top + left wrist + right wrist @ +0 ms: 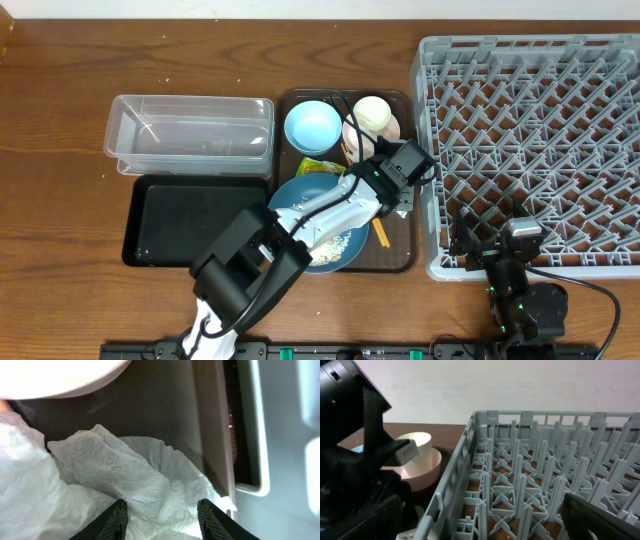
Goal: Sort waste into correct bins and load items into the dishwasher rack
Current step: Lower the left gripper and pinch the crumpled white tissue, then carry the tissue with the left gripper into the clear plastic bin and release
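Left wrist shows your left hand [164, 520] part open, napkin [125, 477] between and ahead of fingers. Right hand [500, 240] at rack [520, 100] edge, rack ahead; grip open and empty.

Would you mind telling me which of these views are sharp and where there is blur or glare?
Overhead: sharp, evenly lit, slight glare on the clear tub. Left wrist: napkin crisp, pale bowl above it blurred. Right wrist: rack pegs sharp, the near dark arm at left soft.
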`<move>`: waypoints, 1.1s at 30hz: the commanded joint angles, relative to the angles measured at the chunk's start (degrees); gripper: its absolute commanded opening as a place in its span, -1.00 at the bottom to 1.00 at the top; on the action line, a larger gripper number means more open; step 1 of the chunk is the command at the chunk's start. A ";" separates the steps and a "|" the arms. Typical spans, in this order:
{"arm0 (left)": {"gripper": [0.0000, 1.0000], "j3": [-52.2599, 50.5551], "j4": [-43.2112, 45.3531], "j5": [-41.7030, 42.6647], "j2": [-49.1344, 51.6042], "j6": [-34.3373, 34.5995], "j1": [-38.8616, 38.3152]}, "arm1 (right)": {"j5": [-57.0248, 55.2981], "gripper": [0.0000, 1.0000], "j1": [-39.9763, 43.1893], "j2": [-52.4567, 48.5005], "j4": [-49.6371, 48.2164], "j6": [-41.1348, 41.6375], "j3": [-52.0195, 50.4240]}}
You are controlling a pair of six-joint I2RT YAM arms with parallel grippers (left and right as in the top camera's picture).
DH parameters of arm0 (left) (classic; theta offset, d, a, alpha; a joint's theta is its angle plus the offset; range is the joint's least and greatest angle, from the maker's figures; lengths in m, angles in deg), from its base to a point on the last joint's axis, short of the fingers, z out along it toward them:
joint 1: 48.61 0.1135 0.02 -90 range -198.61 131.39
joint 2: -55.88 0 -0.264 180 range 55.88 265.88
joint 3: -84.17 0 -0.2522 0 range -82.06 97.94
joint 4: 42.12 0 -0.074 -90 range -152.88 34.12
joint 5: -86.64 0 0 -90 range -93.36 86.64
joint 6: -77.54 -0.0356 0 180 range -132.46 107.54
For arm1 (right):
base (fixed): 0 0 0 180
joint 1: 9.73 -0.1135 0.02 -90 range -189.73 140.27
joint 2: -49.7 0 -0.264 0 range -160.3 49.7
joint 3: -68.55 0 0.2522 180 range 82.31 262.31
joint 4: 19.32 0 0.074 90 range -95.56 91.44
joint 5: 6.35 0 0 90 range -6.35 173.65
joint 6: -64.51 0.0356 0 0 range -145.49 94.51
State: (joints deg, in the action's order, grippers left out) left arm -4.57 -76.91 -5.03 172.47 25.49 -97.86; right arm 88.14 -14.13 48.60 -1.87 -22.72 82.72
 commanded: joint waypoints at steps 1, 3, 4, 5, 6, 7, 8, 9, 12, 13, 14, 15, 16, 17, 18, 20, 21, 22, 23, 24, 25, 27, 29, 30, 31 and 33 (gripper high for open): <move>-0.03 -0.42 0.22 -0.48 3.02 0.72 -0.17 | 0.24 0.98 0.04 0.09 0.20 -0.04 -0.09; -0.03 -0.42 0.70 -0.48 4.17 0.72 -0.17 | 0.24 0.98 0.04 0.09 0.20 -0.04 -0.09; -0.11 -0.42 0.83 -0.48 4.55 0.72 -0.17 | 0.24 0.99 0.04 0.09 0.20 -0.04 -0.09; -0.25 -0.42 0.83 -0.48 4.61 0.68 -0.17 | 0.24 0.98 0.04 0.09 0.20 -0.04 -0.09; -0.38 -0.39 0.83 -0.48 4.59 0.46 -0.17 | 0.24 0.99 0.04 0.09 0.20 -0.04 -0.09; -0.53 -0.33 0.83 -0.46 4.55 0.11 -0.17 | 0.24 0.99 0.04 0.09 0.20 -0.04 -0.09; -0.63 -0.24 0.81 -0.46 4.37 0.04 -0.17 | 0.24 0.98 0.04 0.09 0.20 -0.04 -0.09; -0.73 -0.17 0.79 -0.46 4.24 0.04 -0.17 | 0.24 0.98 0.04 0.09 0.20 -0.04 -0.09; -0.88 0.15 0.35 -0.44 3.56 0.02 -0.17 | 0.24 0.99 0.04 0.09 0.20 -0.04 -0.09; -0.88 0.15 0.35 -0.44 3.08 0.02 -0.17 | 0.24 0.99 0.04 0.09 0.20 -0.04 -0.09; -0.88 0.15 0.28 -0.44 2.40 -0.02 -0.17 | 0.24 0.99 0.04 0.09 0.20 -0.04 -0.09; -0.88 0.15 0.33 -0.44 1.62 -0.63 -0.17 | 0.24 0.99 0.04 0.09 0.20 -0.04 -0.09; -0.88 0.24 0.35 -0.46 0.72 -1.46 -0.17 | 0.24 0.99 0.04 0.09 0.20 -0.04 -0.09; -0.88 0.39 0.35 -0.48 -0.33 -2.40 -0.17 | 0.24 0.99 0.04 0.09 0.20 -0.04 -0.09; -0.88 0.52 0.35 -0.55 -1.36 -3.06 -0.17 | 0.24 0.98 0.04 0.09 0.20 -0.04 -0.09; -0.88 0.57 0.33 -1.57 -3.91 -4.15 -0.17 | 0.24 0.98 0.04 0.09 0.20 -0.04 -0.09; -0.88 0.59 0.13 -2.08 -5.11 -4.79 -0.17 | 0.24 0.99 0.04 0.09 0.20 -0.04 -0.09; -0.88 0.57 -0.15 -2.64 -6.62 -5.27 -0.15 | 0.24 0.99 0.04 0.09 0.20 -0.04 -0.09; -0.88 0.57 -0.37 -3.41 -8.00 -5.35 -0.15 | 0.24 0.98 0.04 0.09 0.20 -0.04 -0.09; -0.88 0.59 -0.52 -4.07 -9.33 -5.38 -0.15 | 0.24 0.99 0.04 0.09 0.20 -0.04 -0.09; -0.88 0.57 -0.50 -4.20 -10.67 -5.53 -0.15 | 0.24 0.99 0.04 0.09 0.22 -0.04 -0.09; -0.87 0.59 -0.09 -4.20 -12.96 -6.03 0.02 | 0.24 0.98 0.04 0.09 0.20 -0.04 -0.09; -0.86 0.61 0.39 -4.20 -15.30 -6.03 0.37 | 0.24 0.99 0.04 0.09 0.20 -0.04 -0.09; -0.87 0.63 0.39 -4.50 -16.59 -6.12 0.70 | 0.24 0.98 0.04 0.09 0.20 -0.04 -0.09; -0.88 0.63 0.37 -5.07 -17.73 -6.60 1.03 | 0.24 0.98 0.04 0.09 0.20 -0.04 -0.09; -0.88 0.63 -0.39 -6.60 -20.74 -9.16 2.36 | 0.24 0.99 0.04 0.09 0.20 -0.04 -0.09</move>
State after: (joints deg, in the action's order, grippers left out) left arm -4.53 -76.63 -8.48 154.99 19.63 -97.25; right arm 88.14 -14.13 48.60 -1.87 -22.72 82.72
